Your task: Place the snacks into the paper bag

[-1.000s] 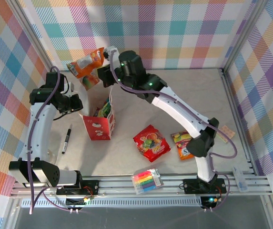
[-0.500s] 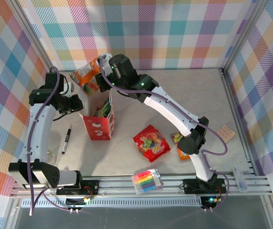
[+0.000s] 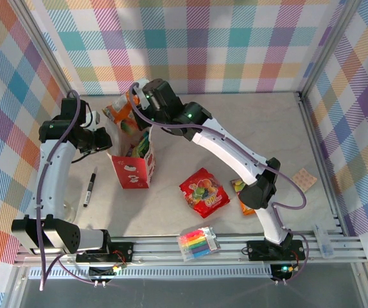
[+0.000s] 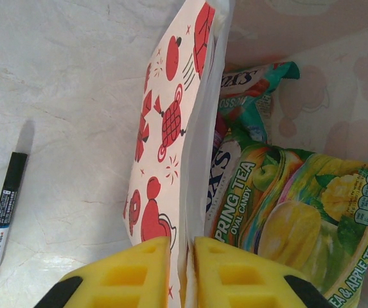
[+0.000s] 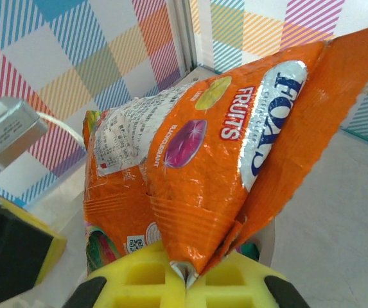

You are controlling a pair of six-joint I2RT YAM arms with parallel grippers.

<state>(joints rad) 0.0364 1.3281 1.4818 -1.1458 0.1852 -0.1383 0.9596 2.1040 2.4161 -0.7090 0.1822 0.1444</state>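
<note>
The left end effector was clamped on the paper bag wall, with a yellow-green pouch inside. The right end effector pinched an orange FOXS pouch, held at the bag's far edge. A red pouch lay on the tabletop.

The left arm rises steeply, wrist bent rightward, jaws pinched together. The right arm reaches far left, jaws clamped.

On table: bag; pouch; markers; pen
</note>
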